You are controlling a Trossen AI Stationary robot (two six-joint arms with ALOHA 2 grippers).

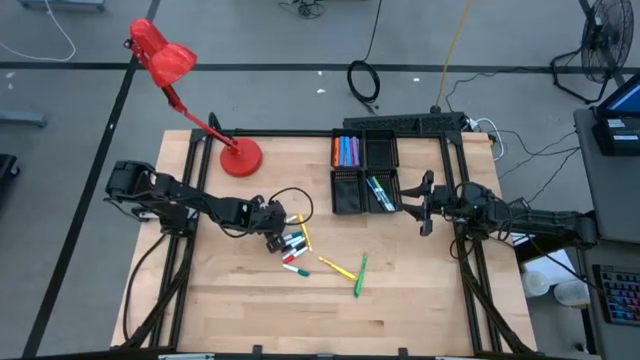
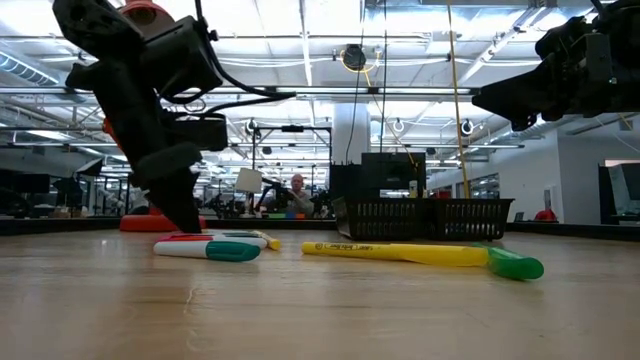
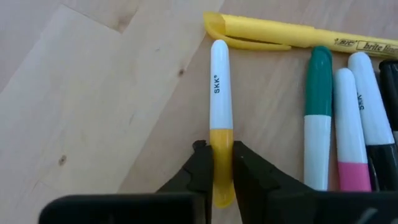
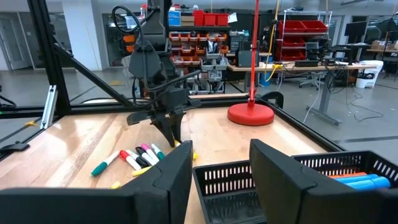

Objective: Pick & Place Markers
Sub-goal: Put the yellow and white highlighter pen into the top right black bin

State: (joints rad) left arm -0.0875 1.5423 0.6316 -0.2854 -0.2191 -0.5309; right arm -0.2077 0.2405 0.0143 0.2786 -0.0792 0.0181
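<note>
Left claw (image 1: pixel 277 240), seen from above, sits low over a cluster of markers (image 1: pixel 295 248) on the wooden bench (image 1: pixel 240 310), near a red lamp (image 1: pixel 240 157); two more markers, yellow (image 1: pixel 337 267) and green (image 1: pixel 359 274), lie apart. The right claw (image 1: pixel 424 203) hovers beside the black tray (image 1: pixel 362 190), its fingers parted and empty.

At bench height, the left claw touches down beside a teal-capped marker (image 2: pixel 207 251).

Through the left wrist camera, its fingers (image 3: pixel 202 171) are clenched on a white marker with yellow cap (image 3: pixel 221 118), printed "SKK". A yellow highlighter (image 3: pixel 280 32) beyond reads "BIC brite liner".

Right wrist camera: tray compartments (image 4: pixel 227 180) lie just ahead.
</note>
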